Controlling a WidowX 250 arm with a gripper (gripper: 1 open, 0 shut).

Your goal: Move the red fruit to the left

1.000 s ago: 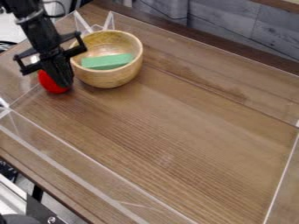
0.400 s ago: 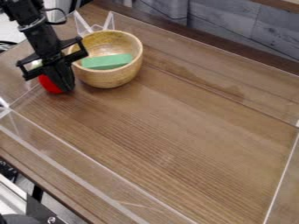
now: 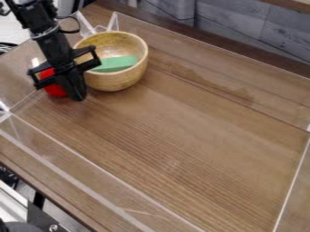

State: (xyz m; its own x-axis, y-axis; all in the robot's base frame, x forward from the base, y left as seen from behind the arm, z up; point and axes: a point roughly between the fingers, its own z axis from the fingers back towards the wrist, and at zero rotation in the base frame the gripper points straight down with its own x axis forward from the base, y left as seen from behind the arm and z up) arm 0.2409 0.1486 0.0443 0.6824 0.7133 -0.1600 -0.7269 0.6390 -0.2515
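Claw (image 3: 71, 91) is shown with fingers together, set low on the bench (image 3: 182, 136) beside the wooden bowl (image 3: 121, 80), the red fruit (image 3: 51, 88) seen against its picture-left side, grip unclear.

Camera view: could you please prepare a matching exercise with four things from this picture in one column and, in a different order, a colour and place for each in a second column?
Column A
1. red fruit
2. green block
3. wooden bowl
4. end effector

Column B
a. green, lying inside the bowl
b. black, pointing down at the fruit
c. red, just left of the bowl in the picture
d. light wood, round, open upward

Pairs: 1-c, 2-a, 3-d, 4-b
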